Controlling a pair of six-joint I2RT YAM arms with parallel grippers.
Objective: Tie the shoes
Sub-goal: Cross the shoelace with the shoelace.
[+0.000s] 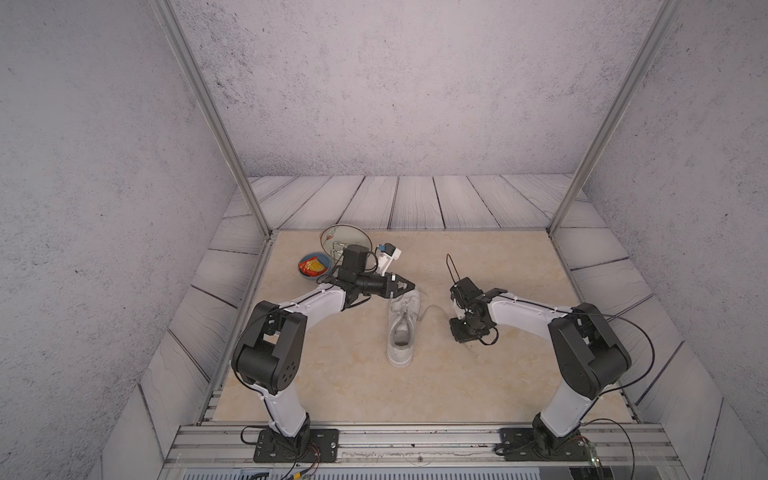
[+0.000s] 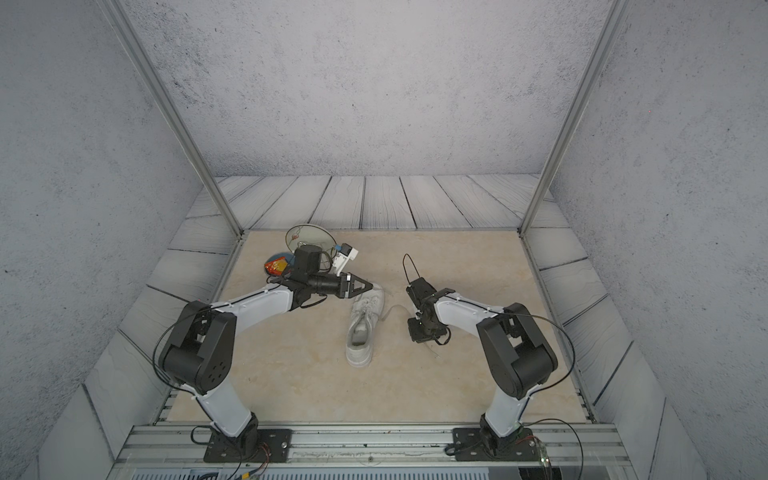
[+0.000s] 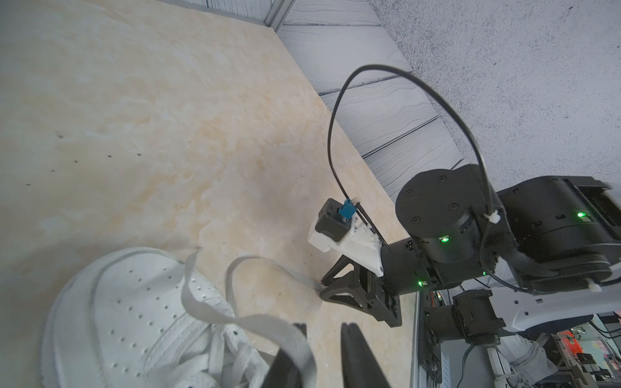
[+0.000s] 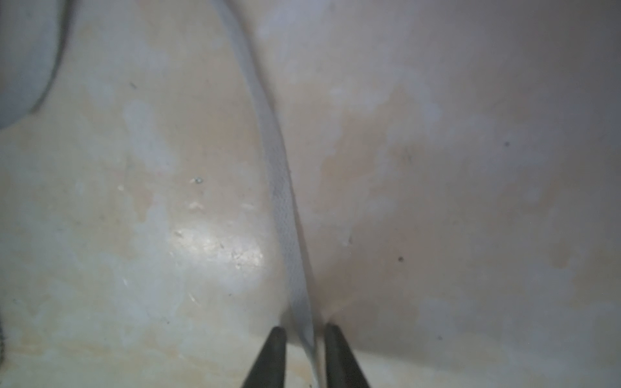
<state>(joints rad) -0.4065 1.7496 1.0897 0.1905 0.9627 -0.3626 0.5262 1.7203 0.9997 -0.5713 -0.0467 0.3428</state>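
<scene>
White sneaker is lying roughly mid-table on the beige marbled top, toe pointing far, heel near, laces not tied. Left gripper is hovering over the toe end, reaching in from the left. In the left wrist view its fingers are standing apart with bare table showing in the gap. One loose lace is rising off the eyelets and draping across the front of one finger, so it is not pinching it. Right gripper is sitting just right of the sneaker, pointing down at the table. The other lace is running from the sneaker across the table and in between its tips. Jaws are standing narrowly apart with slivers of table showing on both sides of the lace, so it is bracketing the lace, not clamping it. Far left, a plate and a blue bowl holding a red-yellow packet are sitting apart from the sneaker, partly behind the left arm.
</scene>
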